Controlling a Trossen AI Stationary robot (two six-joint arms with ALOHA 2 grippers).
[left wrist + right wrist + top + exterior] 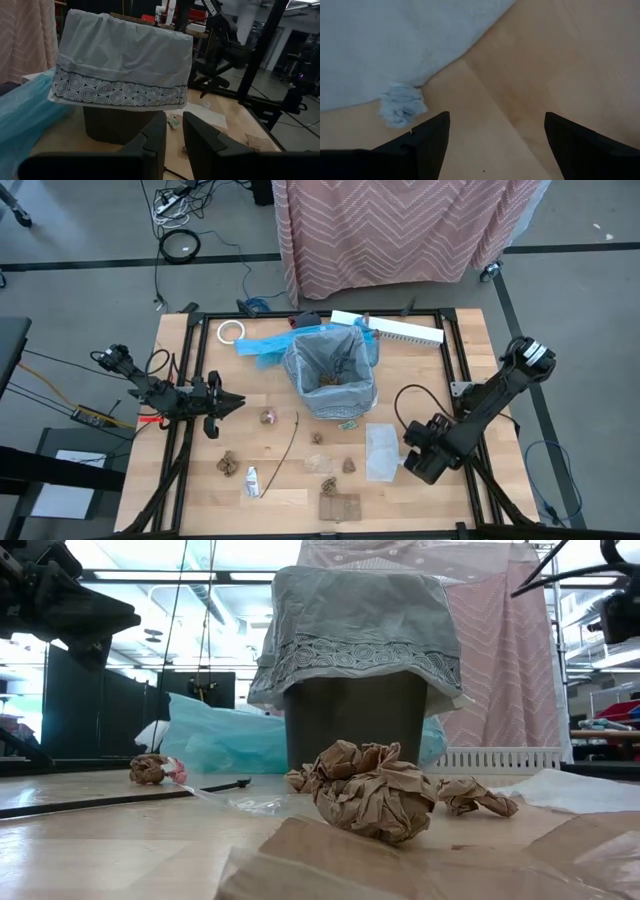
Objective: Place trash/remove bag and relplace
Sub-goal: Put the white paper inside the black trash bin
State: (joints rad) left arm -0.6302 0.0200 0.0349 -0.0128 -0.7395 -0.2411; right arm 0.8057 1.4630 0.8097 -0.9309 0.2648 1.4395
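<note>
The grey liner bag sits in the bin at the far middle of the desk, its rim folded over. Brown paper wads, a thin stick and a cardboard square lie scattered nearer. The right gripper hovers spread wide, empty, beside a white paper sheet. The left gripper, fingers narrowly parted and empty, points at the bin.
</note>
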